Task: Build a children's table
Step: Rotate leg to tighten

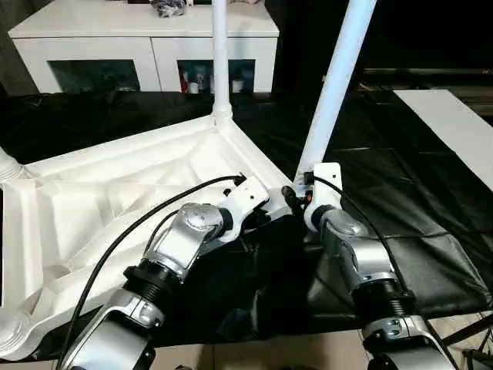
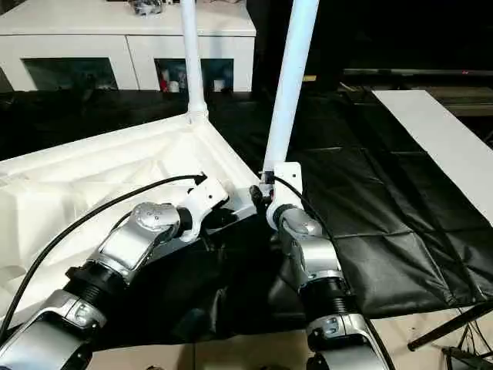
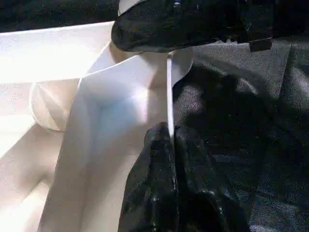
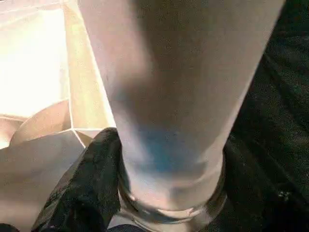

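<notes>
A: Starting at the fingers. We're seeing the left gripper (image 3: 169,145) pinched tight on the thin rim wall of the tabletop (image 1: 115,193), near the corner closest to us. Fingers (image 3: 154,183) are pressing together with the white edge between them.

B: And the right gripper (image 4: 145,193) is wrapping the base of a leg (image 1: 339,77), one black finger (image 4: 87,183) lying against the tube just above its collar. The far finger is hidden, but we're reading it as gripping the leg.

A: Agreed. The leg is leaning a bit, with its foot at the corner socket. We can't tell whether it's seated.

B: Moving outward, the tabletop is lying ribbed side up on the black mat (image 1: 400,200). Another leg (image 1: 220,54) is standing upright in the far corner.

A: So we're judging one leg done and one going in. At the left edge a rounded white stub (image 1: 6,166) is showing. Could be a third; we can't tell.

B: The remaining corners are only partly in view, so we're calling it roughly midway.
</notes>
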